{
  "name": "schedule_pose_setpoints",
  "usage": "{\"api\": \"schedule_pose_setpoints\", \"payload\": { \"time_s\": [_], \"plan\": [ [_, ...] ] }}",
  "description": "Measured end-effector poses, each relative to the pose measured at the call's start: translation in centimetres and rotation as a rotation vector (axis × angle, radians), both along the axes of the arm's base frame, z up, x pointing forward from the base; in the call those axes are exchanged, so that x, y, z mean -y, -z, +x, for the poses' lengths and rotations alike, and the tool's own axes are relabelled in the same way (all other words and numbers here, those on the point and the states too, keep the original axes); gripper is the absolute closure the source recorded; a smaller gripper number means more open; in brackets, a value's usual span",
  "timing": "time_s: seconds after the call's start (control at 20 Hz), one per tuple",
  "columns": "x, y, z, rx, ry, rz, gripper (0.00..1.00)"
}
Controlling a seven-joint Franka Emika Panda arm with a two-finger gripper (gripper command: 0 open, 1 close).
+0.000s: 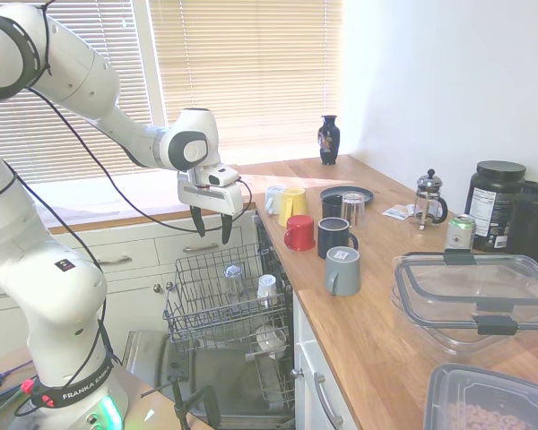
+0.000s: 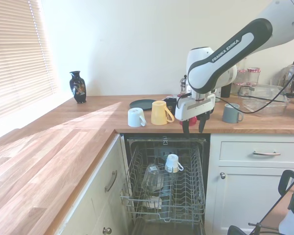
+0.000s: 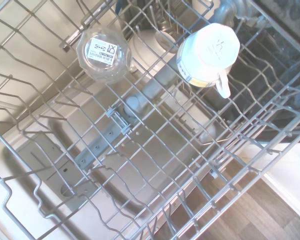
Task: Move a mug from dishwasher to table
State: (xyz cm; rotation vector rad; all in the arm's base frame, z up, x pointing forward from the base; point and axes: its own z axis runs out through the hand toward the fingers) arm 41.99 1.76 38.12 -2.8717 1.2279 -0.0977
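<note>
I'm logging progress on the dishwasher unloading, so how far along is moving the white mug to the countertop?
Nothing is done yet: the white mug sits upside down in the dishwasher rack, beside a clear glass. In hand: the gripper hangs open and empty above the pulled-out rack. Left: descend, grasp the mug, lift it and set it on the table.

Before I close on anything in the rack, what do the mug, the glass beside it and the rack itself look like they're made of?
The mug looks like glazed white ceramic: opaque, with a soft sheen. The glass is clear, see-through glass or possibly plastic, and has a printed label on its base. The rack looks like grey coated metal wire: thin, evenly bent rods with a dull finish.
</note>
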Motion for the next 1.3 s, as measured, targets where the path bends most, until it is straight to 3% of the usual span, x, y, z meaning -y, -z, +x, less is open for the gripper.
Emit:
{"api": "schedule_pose_setpoints", "payload": {
  "time_s": [0.15,0.4,0.65,0.85,1.05,1.3],
  "plan": [
    [0.0,0.3,0.0,-0.002,-0.005,-0.010,0.00],
    [-2.1,4.0,0.0,0.062,-0.010,-0.146,0.00],
    [-3.5,7.7,0.7,0.069,-0.093,-0.162,0.00],
    [-4.6,11.1,1.4,0.096,-0.218,-0.242,0.00],
    [-5.1,15.6,2.6,0.066,-0.282,-0.308,0.00],
    [-3.4,19.6,6.7,0.043,-0.345,-0.359,0.00]
  ]
}}
